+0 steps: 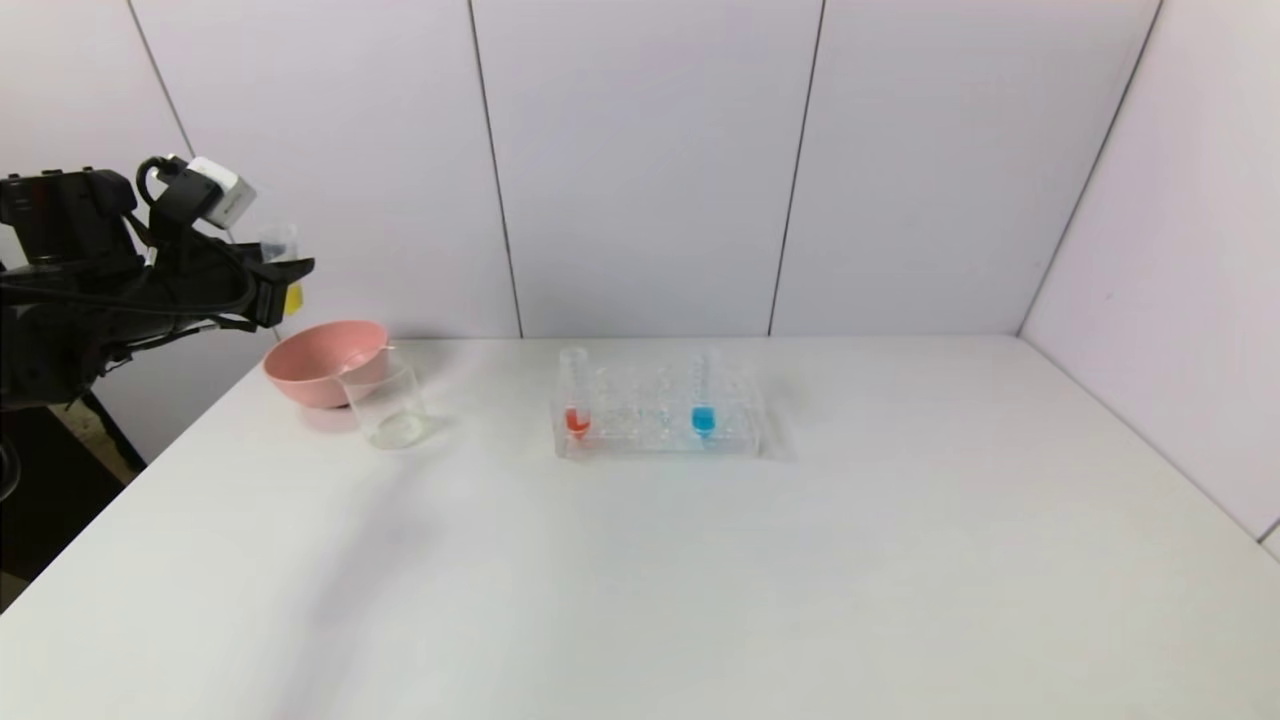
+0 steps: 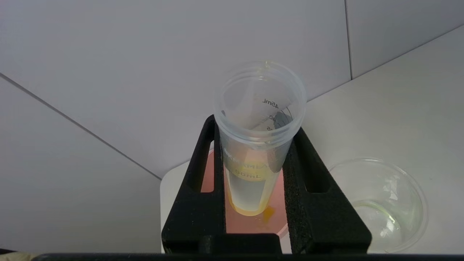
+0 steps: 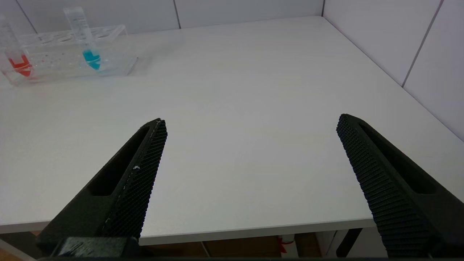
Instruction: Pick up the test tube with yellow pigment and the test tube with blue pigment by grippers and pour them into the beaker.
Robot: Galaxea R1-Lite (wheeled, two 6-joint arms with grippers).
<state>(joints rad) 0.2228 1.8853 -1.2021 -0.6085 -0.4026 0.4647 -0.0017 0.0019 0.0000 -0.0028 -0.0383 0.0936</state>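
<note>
Yellow-pigment test tube [image 2: 253, 145], a clear plastic tube printed "45mL" and "50mL" with yellow liquid at its tip, is sitting upright between the jaws of the left gripper [image 2: 253, 145], which are pinching it. A pink round bowl [image 1: 322, 362] is lying directly beneath those jaws, and the small clear beaker [image 1: 385, 400] is standing just beside the bowl, off to one side of the jaws. The blue-pigment test tube [image 1: 703, 400] and a red-liquid tube [image 1: 576, 397] are standing in a clear rack [image 1: 660, 425] on the white table [image 1: 700, 560]. Pale wall panels are enclosing the table. The right gripper [image 3: 250, 123] is hovering with jaws spread wide, the rack lying well ahead of them.
</note>
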